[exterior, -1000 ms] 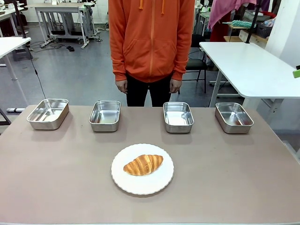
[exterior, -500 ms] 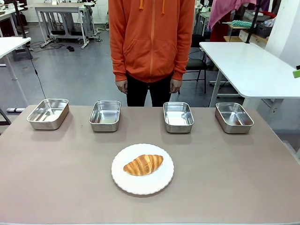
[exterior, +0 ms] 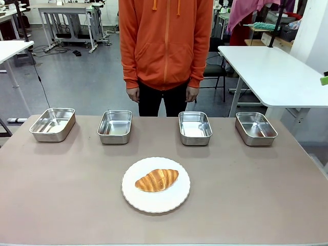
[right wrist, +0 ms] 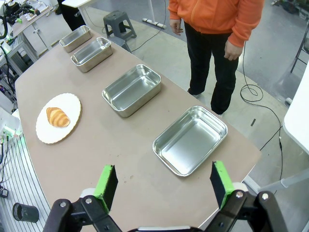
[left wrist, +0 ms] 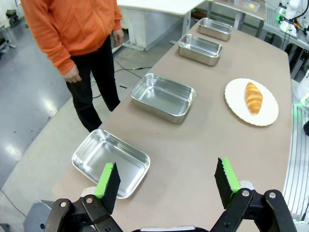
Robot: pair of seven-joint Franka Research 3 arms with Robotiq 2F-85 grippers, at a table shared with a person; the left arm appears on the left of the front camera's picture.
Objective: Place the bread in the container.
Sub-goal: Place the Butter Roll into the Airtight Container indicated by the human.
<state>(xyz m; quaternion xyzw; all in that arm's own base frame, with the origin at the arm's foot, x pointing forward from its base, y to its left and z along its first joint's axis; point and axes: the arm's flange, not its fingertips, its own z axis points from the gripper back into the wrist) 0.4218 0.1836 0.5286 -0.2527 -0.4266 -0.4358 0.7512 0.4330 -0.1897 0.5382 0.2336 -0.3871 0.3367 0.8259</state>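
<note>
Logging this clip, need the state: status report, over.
Left gripper open, right gripper open, both empty. Golden-brown crescent croissant on round white scalloped plate. Four empty rectangular steel containers beyond; nothing in the way.

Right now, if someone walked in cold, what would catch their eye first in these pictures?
The golden-brown croissant sits alone on a white scalloped plate near the middle of the brown table. Behind it, a row of four empty steel containers lines the far edge, and a person in a bright orange hoodie stands just beyond them, arms hanging.
</note>
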